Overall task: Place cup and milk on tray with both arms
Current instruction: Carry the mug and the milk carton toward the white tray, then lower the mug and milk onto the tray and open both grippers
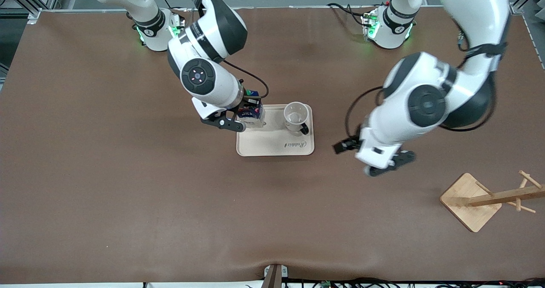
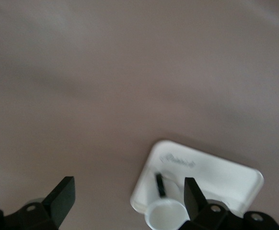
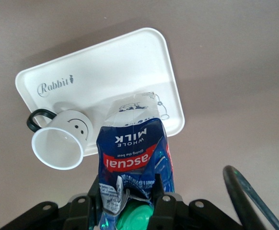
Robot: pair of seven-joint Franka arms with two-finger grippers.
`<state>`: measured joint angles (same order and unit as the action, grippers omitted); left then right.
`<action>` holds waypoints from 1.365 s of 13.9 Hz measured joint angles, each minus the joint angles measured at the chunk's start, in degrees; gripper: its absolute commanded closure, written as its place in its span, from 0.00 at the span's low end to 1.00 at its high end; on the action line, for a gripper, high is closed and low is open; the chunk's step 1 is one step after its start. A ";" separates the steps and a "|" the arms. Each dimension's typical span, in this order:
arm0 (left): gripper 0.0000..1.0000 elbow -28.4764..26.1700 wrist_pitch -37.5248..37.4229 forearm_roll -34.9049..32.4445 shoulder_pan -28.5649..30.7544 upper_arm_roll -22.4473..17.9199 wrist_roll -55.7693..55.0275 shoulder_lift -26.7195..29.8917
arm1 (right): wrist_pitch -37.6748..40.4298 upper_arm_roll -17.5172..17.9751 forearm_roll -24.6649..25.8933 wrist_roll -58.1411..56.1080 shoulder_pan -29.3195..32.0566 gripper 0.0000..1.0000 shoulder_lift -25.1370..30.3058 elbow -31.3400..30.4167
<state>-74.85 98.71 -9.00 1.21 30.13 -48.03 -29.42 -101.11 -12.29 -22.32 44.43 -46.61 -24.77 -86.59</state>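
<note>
Halfway there: the small white smiley mug point(image 1: 296, 116) already sits on the cream rectangular tray point(image 1: 276, 145). The right gripper point(image 3: 144, 201) pinches the dark blue milk carton point(image 3: 135, 165) over the tray's corner. The left gripper point(image 2: 127, 196), fingers apart, is on the move nearby.

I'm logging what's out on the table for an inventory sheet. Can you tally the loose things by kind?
Cups: 1, the cup on the tray
Milk cartons: 1, the milk held by the right hand
Trays: 1, the tray
Wooden racks: 1, the wooden rack
Total: 4
</note>
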 measured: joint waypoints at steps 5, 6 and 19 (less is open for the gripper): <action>0.00 -0.03 -4.51 -8.00 6.47 -0.05 10.21 4.97 | -2.12 -0.07 2.73 0.07 -1.96 1.00 -2.78 -0.04; 0.00 -0.02 -5.57 -8.35 7.08 -0.06 12.62 6.25 | -2.20 -0.08 3.51 0.09 -2.21 1.00 -3.50 -0.07; 0.00 -7.48 -10.52 -0.05 0.61 -20.52 29.45 23.65 | 4.60 -5.33 4.60 -0.22 -0.37 0.00 -2.38 8.52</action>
<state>-82.33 88.19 -9.05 1.81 9.61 -18.57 -5.77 -96.50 -17.62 -17.72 44.21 -46.98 -27.14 -78.06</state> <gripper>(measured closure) 0.000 0.000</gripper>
